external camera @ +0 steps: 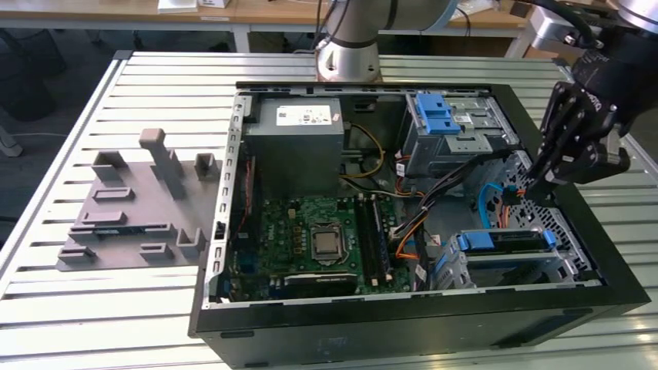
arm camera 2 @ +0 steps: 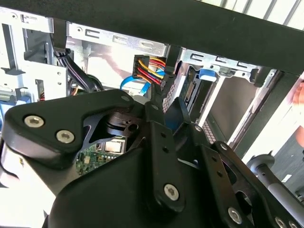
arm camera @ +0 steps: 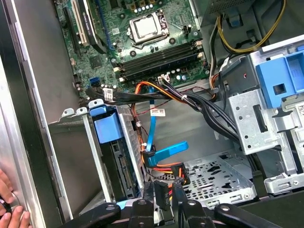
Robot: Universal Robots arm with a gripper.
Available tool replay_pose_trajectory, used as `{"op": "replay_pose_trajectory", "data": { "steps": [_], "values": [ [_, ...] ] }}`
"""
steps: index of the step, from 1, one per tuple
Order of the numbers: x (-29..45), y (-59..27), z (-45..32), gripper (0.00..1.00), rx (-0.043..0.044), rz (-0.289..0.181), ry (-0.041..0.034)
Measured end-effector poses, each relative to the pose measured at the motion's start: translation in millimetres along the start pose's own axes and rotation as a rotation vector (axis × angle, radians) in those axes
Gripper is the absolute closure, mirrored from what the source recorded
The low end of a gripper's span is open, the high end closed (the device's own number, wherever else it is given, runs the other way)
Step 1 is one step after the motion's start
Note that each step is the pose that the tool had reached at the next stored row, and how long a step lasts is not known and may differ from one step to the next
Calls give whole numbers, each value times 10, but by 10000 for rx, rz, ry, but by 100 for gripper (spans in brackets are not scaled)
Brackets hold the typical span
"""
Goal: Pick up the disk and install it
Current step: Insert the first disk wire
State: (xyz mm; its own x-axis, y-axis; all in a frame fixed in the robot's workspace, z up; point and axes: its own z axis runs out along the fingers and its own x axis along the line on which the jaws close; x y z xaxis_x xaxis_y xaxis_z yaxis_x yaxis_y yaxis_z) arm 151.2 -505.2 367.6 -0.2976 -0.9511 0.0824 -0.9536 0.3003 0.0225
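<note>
1. Position of the task item: the disk [external camera: 506, 240] lies in the lower drive cage [external camera: 519, 268] of the open computer case [external camera: 411, 327]. That cage is at the case corner facing the surface's [external camera: 62, 308] near edge, on the exterior view's right. Its blue rail tab [arm camera: 107, 127] shows at the cage mouth. Whether it is fully latched cannot be told.
2. Pincer [external camera: 534, 187]: it hangs above the case's rim just beside that cage, with its tip over the loose cable plugs. It is partly spread; whether it is pinching a plug cannot be told.
3. Snag risk: the coloured power leads [arm camera: 179, 176] and the blue data cable [arm camera: 164, 154] lie inside the case, below the tip. Any sideways travel lower down could drag them, bend a plug or pull a lead from the motherboard [arm camera: 142, 28].
4. Jam risk: a push on the disk off the line of its rails could wedge it crooked in the cage.
5. Collision risk: clearance to the case wall and cage sheet metal looks tight, so a small error could strike either.
6. Personnel: a hand [arm camera: 10, 202] rests at the table's edge, near the arm's working area, and could be pinched.
</note>
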Motion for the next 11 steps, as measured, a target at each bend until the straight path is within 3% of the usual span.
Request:
{"op": "replay_pose_trajectory", "data": {
  "steps": [11],
  "values": [
    [-6, -1, 56, 70, 2, 0, 8]
  ]
}}
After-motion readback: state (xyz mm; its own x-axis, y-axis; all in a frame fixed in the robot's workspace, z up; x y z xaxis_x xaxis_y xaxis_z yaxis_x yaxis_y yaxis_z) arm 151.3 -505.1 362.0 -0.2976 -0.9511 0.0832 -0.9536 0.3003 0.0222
